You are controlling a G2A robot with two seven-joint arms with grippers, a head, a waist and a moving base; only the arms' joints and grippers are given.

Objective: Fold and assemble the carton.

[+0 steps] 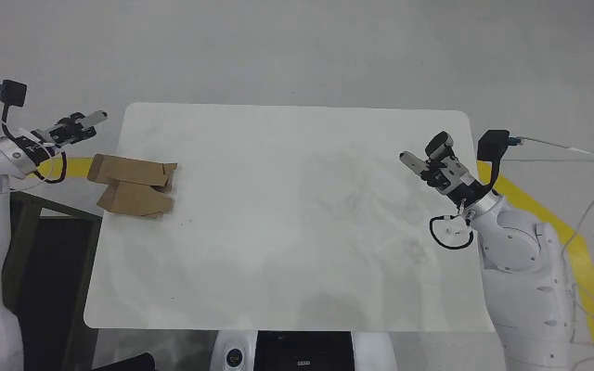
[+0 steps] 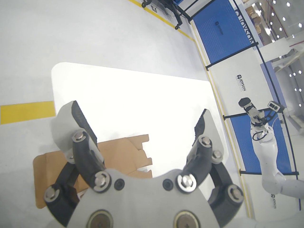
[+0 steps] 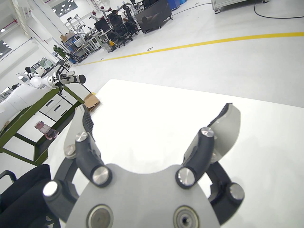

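Note:
A flat, unfolded brown carton (image 1: 135,185) lies at the left edge of the white table (image 1: 297,241), partly overhanging it. The left wrist view shows the carton (image 2: 118,153) just below and behind my left gripper (image 2: 140,122), which is open and empty. From above, that left gripper (image 1: 91,120) hangs off the table's far left corner, a little beyond the carton. My right gripper (image 1: 419,159) is open and empty above the table's right side, far from the carton (image 3: 91,100); its own view shows the gripper (image 3: 155,117) over bare tabletop.
A green-framed bench (image 3: 35,119) stands beside the table's left side. Yellow floor lines (image 1: 548,209) run under both ends of the table. Blue barrier panels (image 2: 228,36) stand in the room beyond the table's right side.

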